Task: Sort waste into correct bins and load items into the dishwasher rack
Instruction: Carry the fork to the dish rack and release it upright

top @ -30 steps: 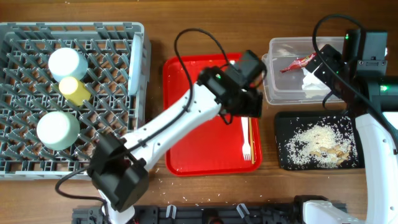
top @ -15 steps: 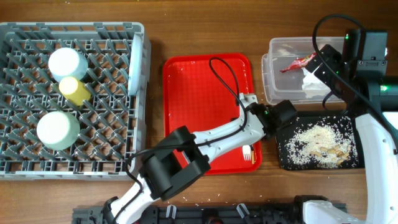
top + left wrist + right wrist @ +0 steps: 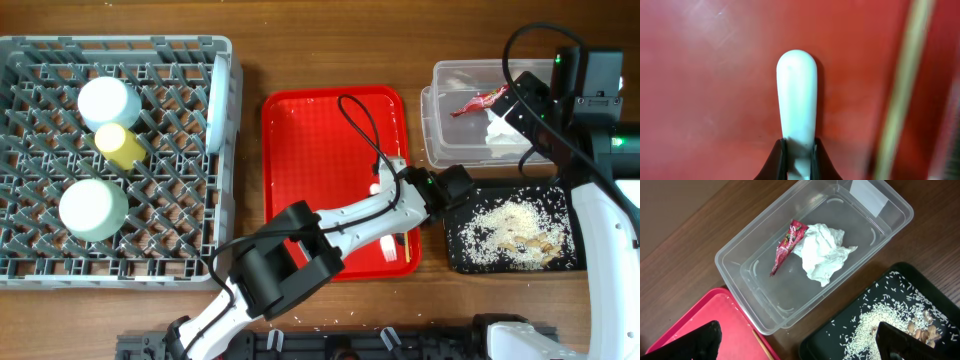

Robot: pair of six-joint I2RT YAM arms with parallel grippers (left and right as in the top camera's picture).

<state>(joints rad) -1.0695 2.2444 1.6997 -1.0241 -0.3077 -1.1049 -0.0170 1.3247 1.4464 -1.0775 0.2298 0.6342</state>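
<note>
Swung down onto the red tray (image 3: 310, 160), your left tool (image 3: 797, 150) has clamped the white fork (image 3: 796, 95): probably light, stiff, slippery; hold mid-handle.

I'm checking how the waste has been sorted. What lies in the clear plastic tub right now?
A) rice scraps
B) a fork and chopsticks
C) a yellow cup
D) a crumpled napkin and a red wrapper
D: the right wrist view shows the crumpled white napkin and the red foil wrapper lying inside the clear tub, while the rice sits in the black tray.
</note>
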